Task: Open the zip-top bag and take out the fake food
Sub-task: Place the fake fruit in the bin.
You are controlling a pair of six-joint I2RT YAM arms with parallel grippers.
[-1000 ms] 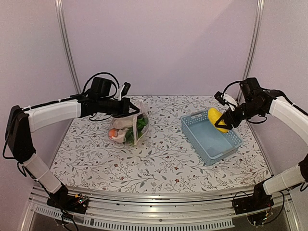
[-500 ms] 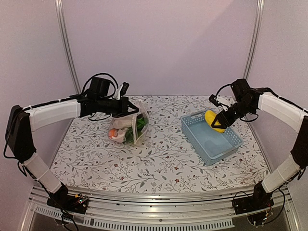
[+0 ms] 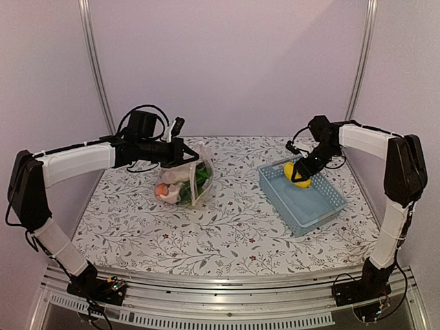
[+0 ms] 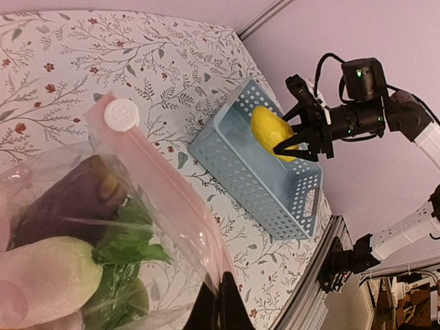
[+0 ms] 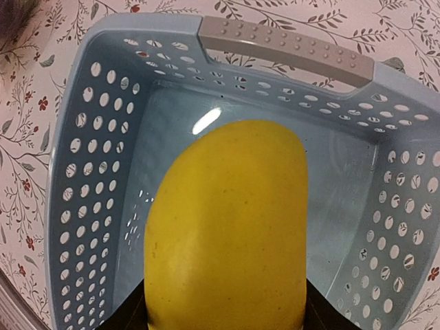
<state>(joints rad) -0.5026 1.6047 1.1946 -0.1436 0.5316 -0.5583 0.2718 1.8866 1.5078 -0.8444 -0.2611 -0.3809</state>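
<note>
The zip-top bag (image 3: pixel 187 180) sits on the left side of the flowery tabletop (image 3: pixel 234 227). The left pincer (image 3: pixel 188 159) is clenched on the bag's top edge and holds it up there. In the left wrist view, the pink zip strip runs up to a small white slider (image 4: pixel 122 114). A dark fingertip (image 4: pixel 214 311) pinches the strip at the bottom of that view.

Most of the fake food (image 4: pixel 103 240) is inside the bag. There is a dark purple eggplant (image 4: pixel 75 199), some green leafy bits (image 4: pixel 129 242) and a pale white lump (image 4: pixel 41 275). The lump may be a cauliflower, but the plastic blurs it. From the top camera, an orange piece (image 3: pixel 160 191) shows low in the bag.

The light-blue basket (image 3: pixel 276 191) stands on the right side of the tabletop, well apart from the bag. The right pincer (image 3: pixel 301 174) grasps a yellow toy fruit (image 5: pixel 227 227) and holds it over the inside of the basket, near its far end. I cannot tell if the fruit touches the basket floor. A grey handle (image 5: pixel 285 51) sits on the basket's rim.
</note>
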